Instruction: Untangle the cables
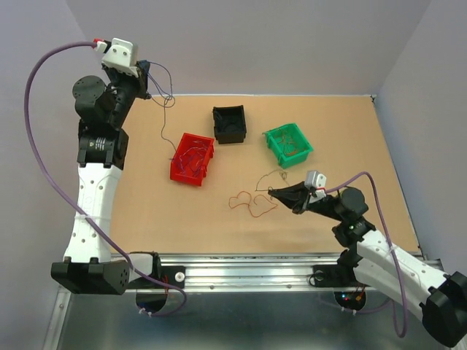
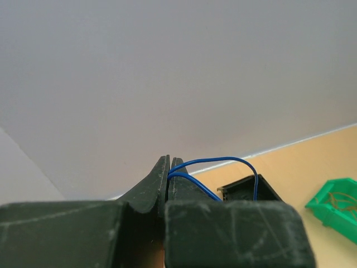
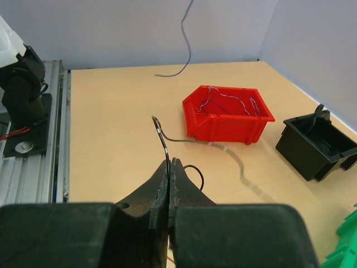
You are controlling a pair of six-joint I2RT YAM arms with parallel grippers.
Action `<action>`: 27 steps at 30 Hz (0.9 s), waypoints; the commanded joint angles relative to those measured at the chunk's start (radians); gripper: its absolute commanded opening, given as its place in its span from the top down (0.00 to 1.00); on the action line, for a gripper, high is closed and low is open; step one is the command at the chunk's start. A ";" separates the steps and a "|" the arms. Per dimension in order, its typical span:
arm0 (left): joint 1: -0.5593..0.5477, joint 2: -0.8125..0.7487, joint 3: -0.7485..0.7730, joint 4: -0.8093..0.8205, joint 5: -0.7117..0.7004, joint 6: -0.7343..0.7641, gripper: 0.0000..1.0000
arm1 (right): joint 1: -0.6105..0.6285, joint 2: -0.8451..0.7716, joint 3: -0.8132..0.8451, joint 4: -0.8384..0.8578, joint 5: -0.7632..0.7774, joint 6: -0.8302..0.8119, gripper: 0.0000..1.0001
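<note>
Right end effector [image 1: 273,193]: fingers pressed together, pinching a dark wire [image 3: 160,134] right at the tip, well above the bench [image 1: 146,219].
Loops: red-orange loops [image 1: 248,203] lay just beside that tip on its left, strung roughly sideways, so the right arm was clearly nearer.
Bins: red bin [image 1: 192,159], black bin [image 1: 229,124] and green bin [image 1: 288,144] sat farther back, apart from the loops, so dragging a strand out looked doable.
Left end effector [image 1: 148,77]: way up at the far corner, clamped on a dangling blue wire [image 2: 217,159].

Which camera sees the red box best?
The right wrist view: the red bin is big and close there, with thin wires showing inside. The top view shows it whole but small. The left wrist view misses it; only the black bin and green bin show there.
</note>
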State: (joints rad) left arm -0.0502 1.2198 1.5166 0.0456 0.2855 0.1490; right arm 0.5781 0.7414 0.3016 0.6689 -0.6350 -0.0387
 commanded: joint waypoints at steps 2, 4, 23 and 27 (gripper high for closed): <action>0.001 -0.025 -0.062 0.072 0.086 -0.015 1.00 | 0.006 0.079 0.091 0.011 -0.022 -0.039 0.99; 0.001 -0.031 -0.107 0.095 0.098 -0.017 1.00 | 0.006 0.101 0.105 0.009 -0.028 -0.043 0.99; 0.001 0.130 -0.311 0.217 0.265 -0.019 1.00 | 0.006 0.142 0.120 -0.003 -0.040 -0.050 0.99; 0.001 0.129 -0.357 0.206 0.244 -0.005 1.00 | 0.008 0.147 0.123 -0.008 -0.037 -0.052 0.99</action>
State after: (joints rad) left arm -0.0502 1.3617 1.1843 0.2031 0.5163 0.1329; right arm 0.5781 0.8864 0.3546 0.6540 -0.6773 -0.0765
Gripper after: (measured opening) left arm 0.044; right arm 0.023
